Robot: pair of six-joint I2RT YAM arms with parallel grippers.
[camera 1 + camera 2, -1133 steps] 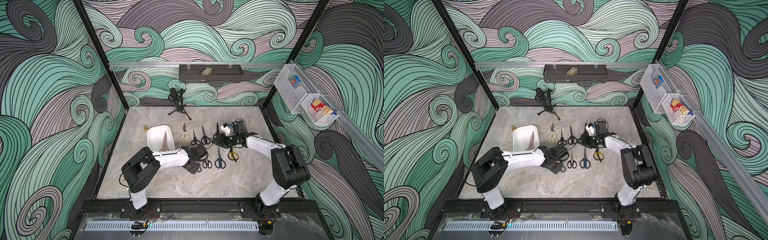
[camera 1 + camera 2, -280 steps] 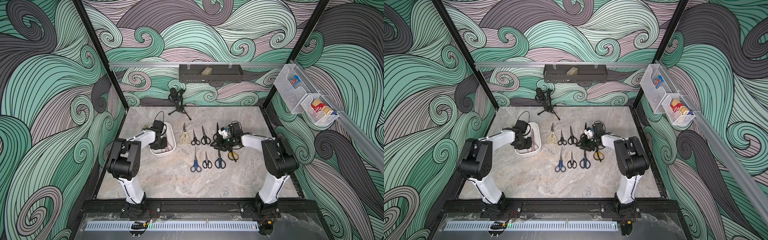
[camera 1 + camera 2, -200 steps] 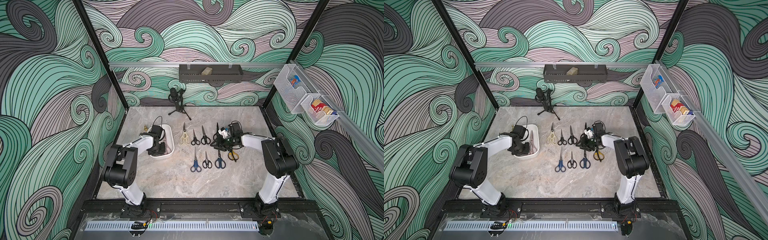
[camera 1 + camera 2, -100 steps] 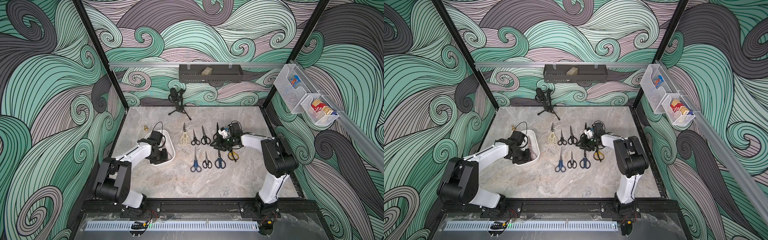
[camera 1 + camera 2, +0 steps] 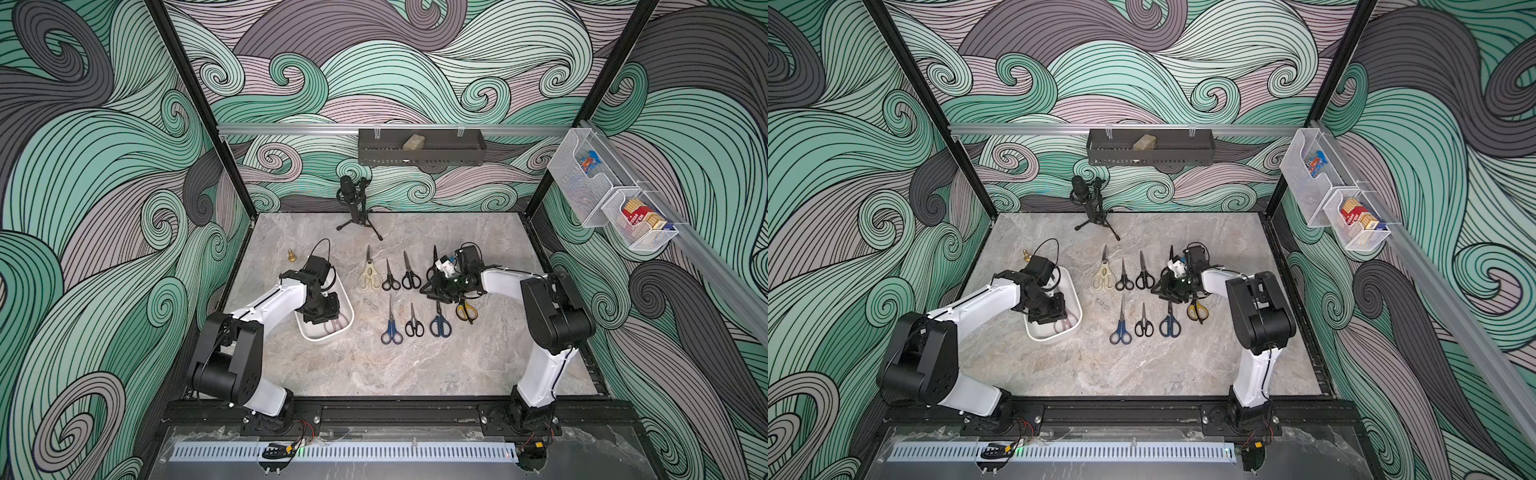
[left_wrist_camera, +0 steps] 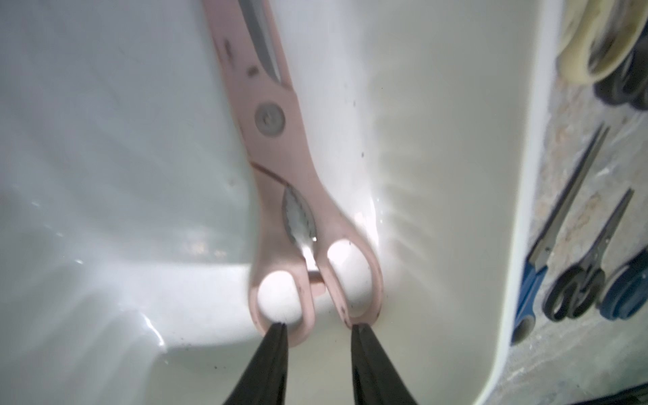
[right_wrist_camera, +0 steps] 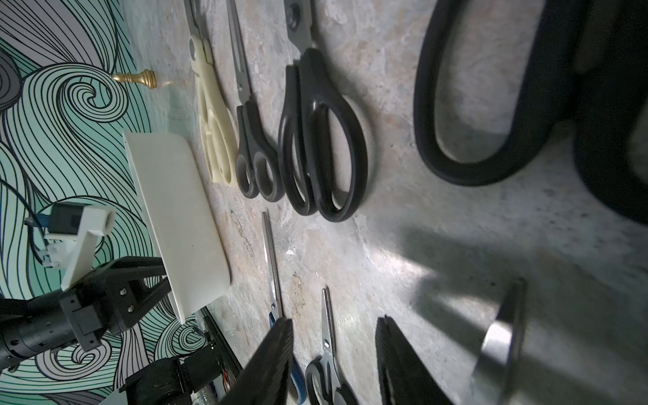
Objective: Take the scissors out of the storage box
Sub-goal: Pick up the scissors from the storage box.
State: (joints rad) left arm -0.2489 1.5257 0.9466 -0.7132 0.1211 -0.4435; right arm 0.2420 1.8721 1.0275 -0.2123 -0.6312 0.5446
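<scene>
The white storage box (image 5: 348, 309) (image 5: 1076, 308) sits left of centre, angled, with one pair of pale pink scissors (image 6: 280, 140) (image 5: 337, 325) inside. My left gripper (image 6: 318, 329) (image 5: 323, 318) reaches down into the box. It is open, and its fingertips (image 6: 278, 329) touch the ends of the pink handle loops. Several other scissors lie in two rows on the table: cream (image 5: 369, 274), black (image 5: 410, 274), blue (image 5: 391, 326), yellow-black (image 5: 465, 311). My right gripper (image 7: 333, 326) (image 5: 432, 289) hovers low by a large black pair (image 7: 473, 105). It is open with nothing between its fingers.
A microphone on a tripod (image 5: 353, 203) stands at the back. A small brass piece (image 5: 293, 255) sits behind the box. A black wall tray (image 5: 419, 151) and wire baskets (image 5: 602, 199) hang on the walls.
The storage box has slid toward the table's front and turned, with my left gripper inside it. The left arm has moved left to the box. The right arm has stayed still.
</scene>
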